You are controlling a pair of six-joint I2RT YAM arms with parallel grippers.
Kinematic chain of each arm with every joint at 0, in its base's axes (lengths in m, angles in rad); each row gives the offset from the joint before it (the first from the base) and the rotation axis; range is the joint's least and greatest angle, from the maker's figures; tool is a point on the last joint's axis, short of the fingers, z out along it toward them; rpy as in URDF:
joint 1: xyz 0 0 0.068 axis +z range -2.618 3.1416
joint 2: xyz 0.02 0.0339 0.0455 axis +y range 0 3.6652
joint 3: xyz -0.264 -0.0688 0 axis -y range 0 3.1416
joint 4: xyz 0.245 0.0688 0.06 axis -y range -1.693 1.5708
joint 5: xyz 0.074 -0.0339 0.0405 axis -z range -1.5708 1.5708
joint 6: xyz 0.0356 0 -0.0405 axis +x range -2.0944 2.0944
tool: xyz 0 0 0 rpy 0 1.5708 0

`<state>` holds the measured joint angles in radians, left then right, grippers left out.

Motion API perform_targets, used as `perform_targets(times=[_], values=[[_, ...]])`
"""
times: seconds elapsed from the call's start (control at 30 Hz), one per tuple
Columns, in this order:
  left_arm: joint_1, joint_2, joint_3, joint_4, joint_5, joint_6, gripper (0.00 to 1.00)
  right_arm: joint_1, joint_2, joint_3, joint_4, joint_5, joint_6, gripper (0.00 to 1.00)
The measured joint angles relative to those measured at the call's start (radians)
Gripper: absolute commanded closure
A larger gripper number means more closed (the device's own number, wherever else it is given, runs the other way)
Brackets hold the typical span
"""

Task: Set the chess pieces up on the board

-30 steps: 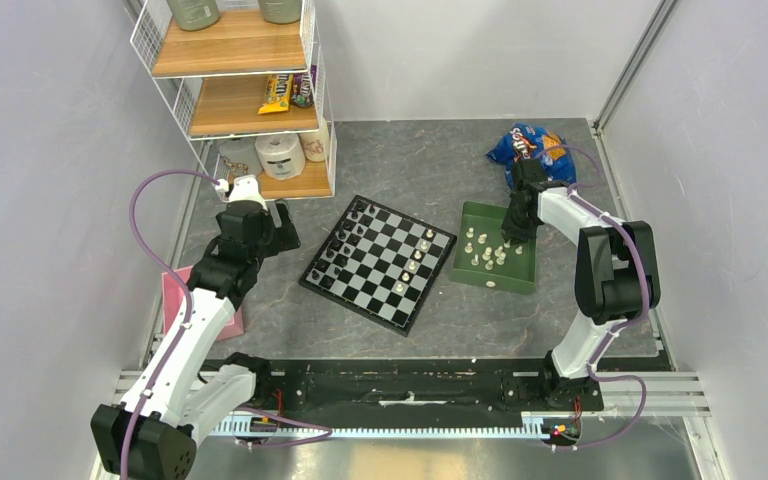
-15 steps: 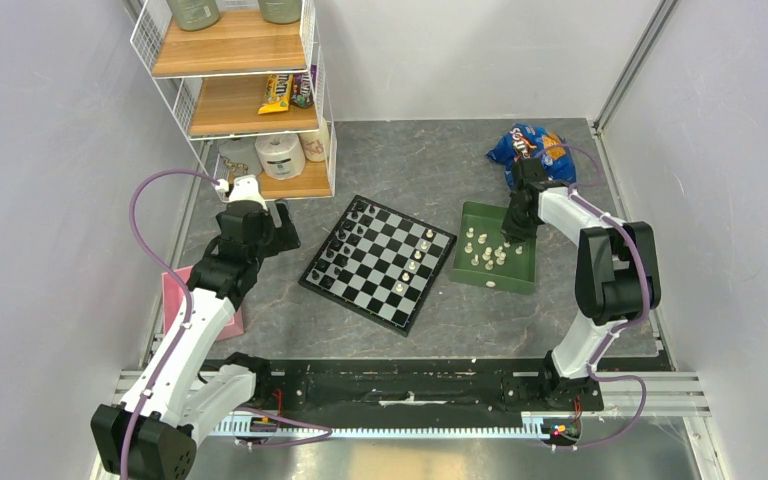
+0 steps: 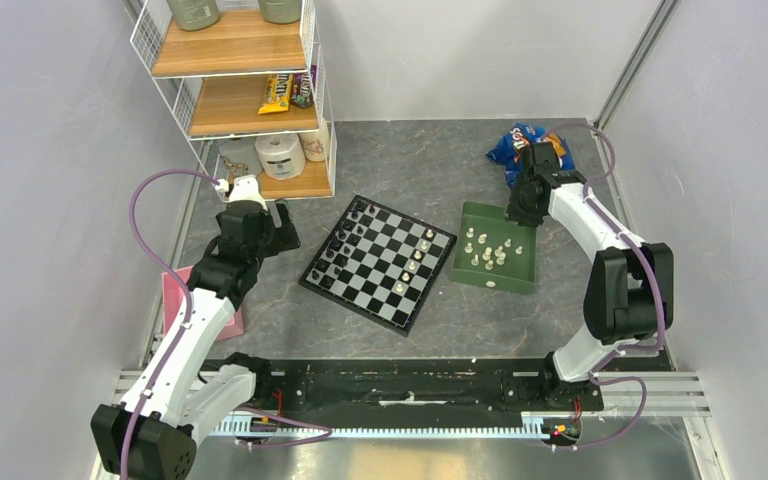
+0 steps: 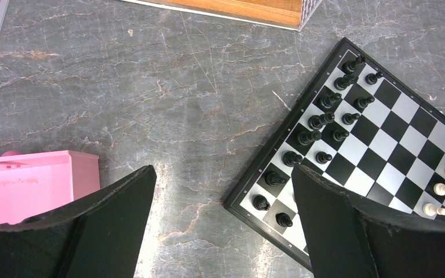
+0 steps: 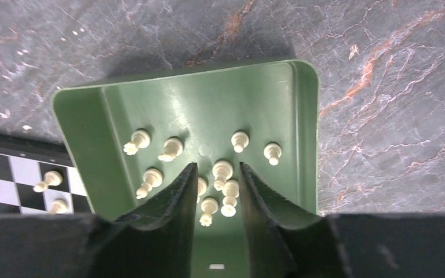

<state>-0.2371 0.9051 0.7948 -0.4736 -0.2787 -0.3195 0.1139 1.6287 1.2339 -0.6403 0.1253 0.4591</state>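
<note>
Hovering over the green plastic tray (image 5: pixel 208 104), the right gripper (image 5: pixel 218 166) has its dark, tapered jaws a little apart, with nothing between them. Cream chess pieces (image 5: pixel 172 149) with round bases are scattered on the tray's smooth floor. A few more stand along one edge of the chequered board (image 3: pixel 380 262), opposite the glossy black pieces (image 4: pixel 318 120). The left gripper (image 4: pixel 223 171) hangs beside the board with its jaws spread wide above the veined grey stone tabletop (image 4: pixel 150 87).
</note>
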Motion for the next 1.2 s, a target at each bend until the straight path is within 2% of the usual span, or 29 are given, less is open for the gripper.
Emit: perform_targets(times=[0.23, 0.37, 0.73, 1.2], values=[[0.000, 0.000, 0.000, 0.000, 0.000, 0.000, 0.05, 0.000, 0.094, -0.001, -0.010, -0.001, -0.005, 0.56], [0.000, 0.000, 0.000, 0.000, 0.000, 0.000, 0.05, 0.000, 0.131, -0.003, -0.008, -0.001, -0.005, 0.59], [0.000, 0.000, 0.000, 0.000, 0.000, 0.000, 0.05, 0.000, 0.179, -0.003, -0.007, 0.000, 0.000, 0.61], [0.000, 0.000, 0.000, 0.000, 0.000, 0.000, 0.05, 0.000, 0.205, -0.003, -0.004, 0.000, 0.001, 0.75]])
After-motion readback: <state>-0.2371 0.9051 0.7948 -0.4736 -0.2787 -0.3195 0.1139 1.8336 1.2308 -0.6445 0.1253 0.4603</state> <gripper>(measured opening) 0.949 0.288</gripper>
